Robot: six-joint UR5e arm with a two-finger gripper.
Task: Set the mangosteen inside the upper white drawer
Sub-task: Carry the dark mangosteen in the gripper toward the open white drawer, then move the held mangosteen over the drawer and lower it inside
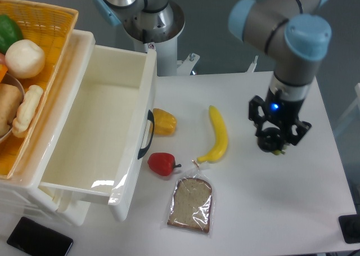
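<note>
The mangosteen (271, 142), a small dark round fruit with a bit of green below it, hangs off the table on the right side, held between the fingers of my gripper (272, 141), which is shut on it. The upper white drawer (95, 126) stands pulled open at the left, deep and bare inside, with a black curved handle (148, 134) on its front. The gripper is well to the right of the drawer, beyond the banana.
A banana (218, 134), a yellow pepper (163, 121), a red pepper (162, 164) and a bagged bread slice (191, 204) lie between the drawer and the gripper. A yellow wicker basket (50, 19) with food sits above the drawer. A black phone (39, 239) lies at front left.
</note>
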